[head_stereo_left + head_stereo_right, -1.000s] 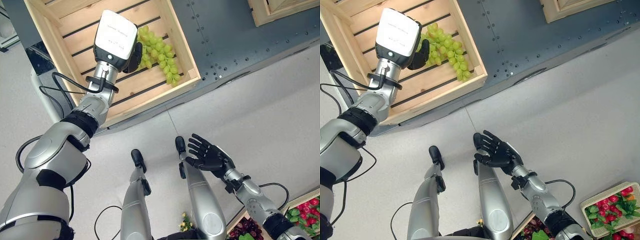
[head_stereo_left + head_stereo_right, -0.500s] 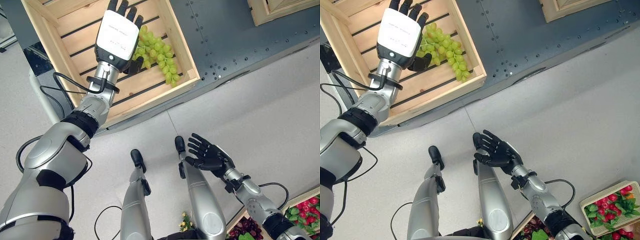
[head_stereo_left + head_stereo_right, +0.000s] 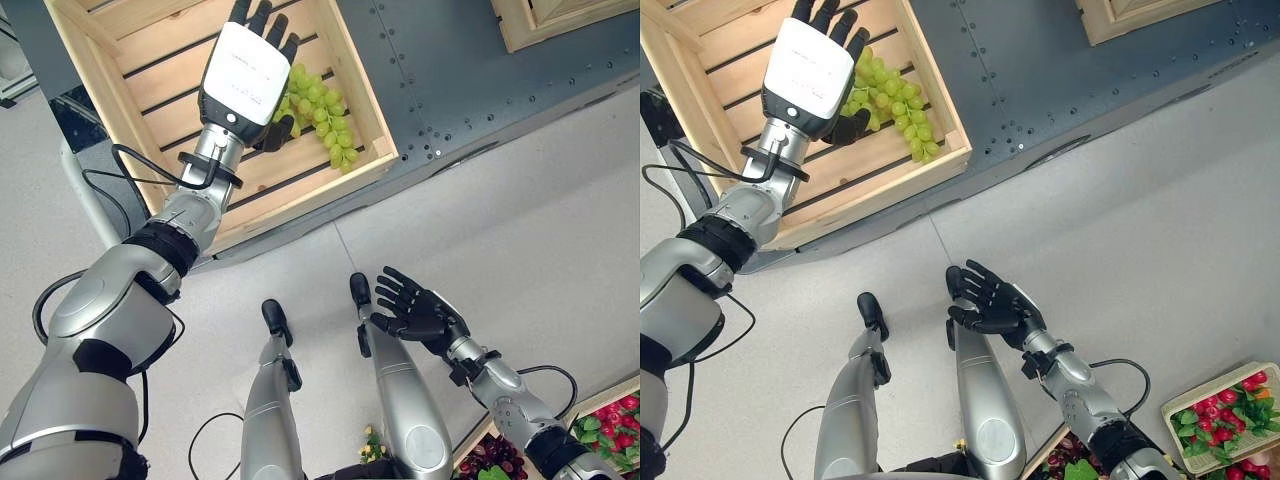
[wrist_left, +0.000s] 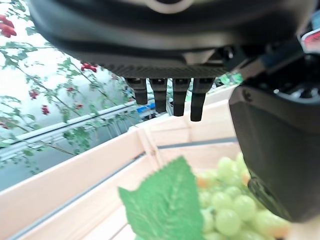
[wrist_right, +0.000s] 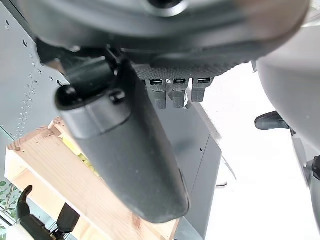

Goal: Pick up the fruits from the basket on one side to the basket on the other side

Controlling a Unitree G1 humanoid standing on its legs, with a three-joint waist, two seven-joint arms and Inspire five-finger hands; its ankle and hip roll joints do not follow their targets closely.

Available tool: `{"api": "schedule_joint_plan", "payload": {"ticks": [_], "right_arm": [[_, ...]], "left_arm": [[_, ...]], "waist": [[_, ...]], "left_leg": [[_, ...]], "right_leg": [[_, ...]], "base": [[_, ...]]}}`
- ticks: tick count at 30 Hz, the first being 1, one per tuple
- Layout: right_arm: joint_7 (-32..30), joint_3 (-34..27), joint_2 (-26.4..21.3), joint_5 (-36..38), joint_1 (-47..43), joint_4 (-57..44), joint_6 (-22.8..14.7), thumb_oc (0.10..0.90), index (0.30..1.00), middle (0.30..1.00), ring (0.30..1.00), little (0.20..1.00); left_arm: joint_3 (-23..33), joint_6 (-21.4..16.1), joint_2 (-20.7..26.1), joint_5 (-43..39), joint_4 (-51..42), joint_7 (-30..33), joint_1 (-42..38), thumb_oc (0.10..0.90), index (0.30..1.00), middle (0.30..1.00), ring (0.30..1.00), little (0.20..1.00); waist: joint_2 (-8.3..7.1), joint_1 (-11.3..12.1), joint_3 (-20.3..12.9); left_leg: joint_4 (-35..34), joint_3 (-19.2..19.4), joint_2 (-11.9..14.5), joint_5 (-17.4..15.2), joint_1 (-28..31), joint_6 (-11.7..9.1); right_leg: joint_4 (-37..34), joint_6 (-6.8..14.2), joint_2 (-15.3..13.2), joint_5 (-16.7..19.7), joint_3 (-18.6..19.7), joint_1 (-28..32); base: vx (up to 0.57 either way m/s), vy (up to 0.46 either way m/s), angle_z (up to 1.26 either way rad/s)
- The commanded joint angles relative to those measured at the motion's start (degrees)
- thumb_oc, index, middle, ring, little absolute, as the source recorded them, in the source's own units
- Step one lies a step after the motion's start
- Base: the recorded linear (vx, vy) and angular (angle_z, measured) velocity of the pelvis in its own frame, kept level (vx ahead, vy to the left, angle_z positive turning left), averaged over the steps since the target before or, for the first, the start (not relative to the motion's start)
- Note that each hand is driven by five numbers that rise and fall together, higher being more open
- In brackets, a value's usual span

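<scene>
A bunch of green grapes point(image 3: 325, 112) lies in the near right corner of a slatted wooden crate point(image 3: 300, 197). My left hand point(image 3: 246, 68) hovers over the crate just left of the bunch, open, its fingers straight and its thumb beside the grapes. In the left wrist view the grapes point(image 4: 231, 210) and a green leaf point(image 4: 167, 206) lie below the straight fingers point(image 4: 172, 97), untouched. My right hand point(image 3: 412, 314) is held high over the floor, palm up, open, holding nothing.
The crate sits on a grey riveted metal platform point(image 3: 470, 70). A second wooden crate point(image 3: 540, 25) is at the far right corner. A basket of red fruit with green leaves point(image 3: 1220, 410) and a basket of dark fruit point(image 3: 495, 455) stand at lower right.
My left hand's fingers have straightened from a curl at the grapes, and the hand has shifted slightly right and farther over the crate. The grapes stay in the crate. The right hand is still.
</scene>
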Motion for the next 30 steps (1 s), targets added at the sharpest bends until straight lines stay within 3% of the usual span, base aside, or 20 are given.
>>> {"api": "schedule_joint_plan", "payload": {"ticks": [1,10,20,24,30], "right_arm": [[0.7,-1.7,0.6,-0.1,1.4,-5.3,-2.2,0.800,0.900,0.900,0.900,0.900],[1.4,-1.6,1.1,-0.3,0.7,-4.2,-2.5,0.800,0.900,0.900,0.900,0.900],[1.6,-1.3,1.6,0.3,0.5,-3.6,-3.2,0.800,0.900,0.900,0.900,0.900],[1.5,-1.1,1.6,0.2,0.1,-3.6,-3.2,0.800,0.900,0.900,0.900,0.900],[1.6,-1.3,1.5,-0.1,-0.4,-3.5,-2.8,0.800,0.900,0.900,0.900,0.900]], "left_arm": [[1.8,-0.2,2.7,2.0,-0.5,0.9,-7.1,0.800,0.900,0.900,0.900,0.900],[-1.4,-3.1,0.3,0.2,2.9,-1.6,-9.2,0.800,0.900,0.900,0.900,0.900],[-1.3,-1.5,-1.6,-3.3,7.2,2.5,-11.2,0.800,0.900,0.900,0.900,0.900],[-2.0,-1.8,-2.0,-3.8,8.7,1.3,-11.9,0.800,0.900,0.900,0.900,0.900],[-3.4,0.9,-2.3,-3.8,10.7,-5.0,-12.5,0.800,0.900,0.900,0.900,0.900]], "waist": [[-1.76,-1.5,-0.6],[-2.44,-2.7,-0.6],[-3.12,-3.6,-0.6],[-3.31,-3.9,-0.6],[-3.42,-4.4,-0.6]], "left_leg": [[8.4,0.8,0.2,-4.1,-4.3,0.8],[9.6,1.8,0.8,-4.5,-5.4,0.9],[11.3,2.3,1.0,-5.1,-6.8,1.0],[11.5,2.5,1.1,-5.1,-7.3,0.9],[11.4,2.7,1.0,-5.1,-7.9,0.8]], "right_leg": [[-6.4,-0.7,0.9,3.6,-1.1,3.3],[-5.9,-0.5,1.1,3.9,-0.6,2.1],[-4.8,-0.8,1.5,4.0,0.1,0.4],[-4.6,-0.8,1.6,4.2,0.3,-0.3],[-4.7,-0.7,1.5,4.5,0.7,-1.2]], "base": [[0.00,0.004,-0.06],[0.00,-0.003,-0.04],[0.00,-0.003,-0.04],[0.01,0.006,-0.05],[0.00,0.002,-0.01]]}}
